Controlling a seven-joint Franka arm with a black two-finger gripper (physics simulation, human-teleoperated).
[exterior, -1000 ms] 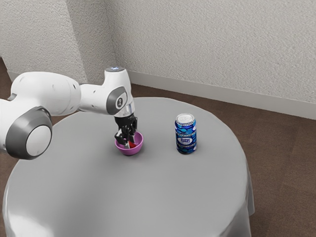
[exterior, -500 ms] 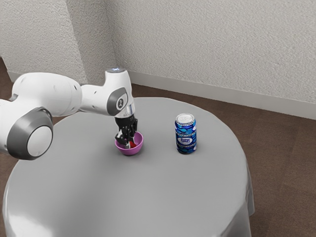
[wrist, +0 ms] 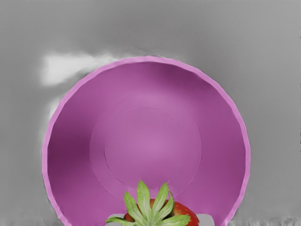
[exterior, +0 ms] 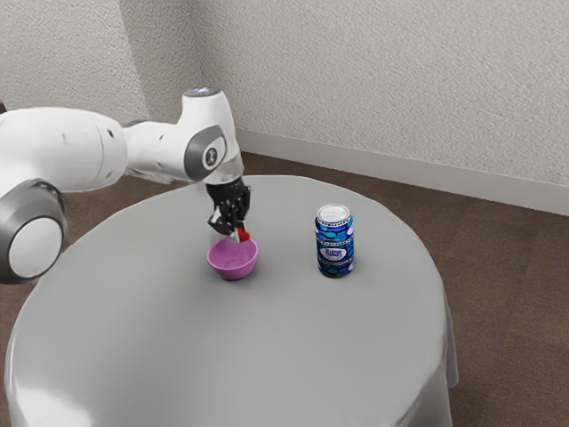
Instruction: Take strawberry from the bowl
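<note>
Table (exterior: 338, 356): grey-clothed, round; plenty of bare cloth to set down on, should that be wanted.

Arm (exterior: 80, 147): reaches in from the exterior view's left, wrist over the bowl's far side.

Can (exterior: 335, 253): blue, upright, well apart from the bowl toward the exterior view's right. Any sideways carry should avoid that line.

Bowl (exterior: 233, 270): pink, upright on the cloth, its inside bare in the wrist view.

Pincer (exterior: 237, 233): fingers parted only by the fruit's width, a pad against either side of it. I read this as a true hold.

Strawberry (wrist: 153, 212): between my pads, leaf crown facing the wrist camera; by the exterior view it sits just above the bowl's far rim.

Step in hand, my judgement: lifting out, most of the task done. Method: rise straight up until the tip clears the rim by a good margin, then move sideways. Keep the pinch even and firm; the flesh is round and tapered, so a jerk or a brush against the rim could roll it out. Wrist level, speed low.
</note>
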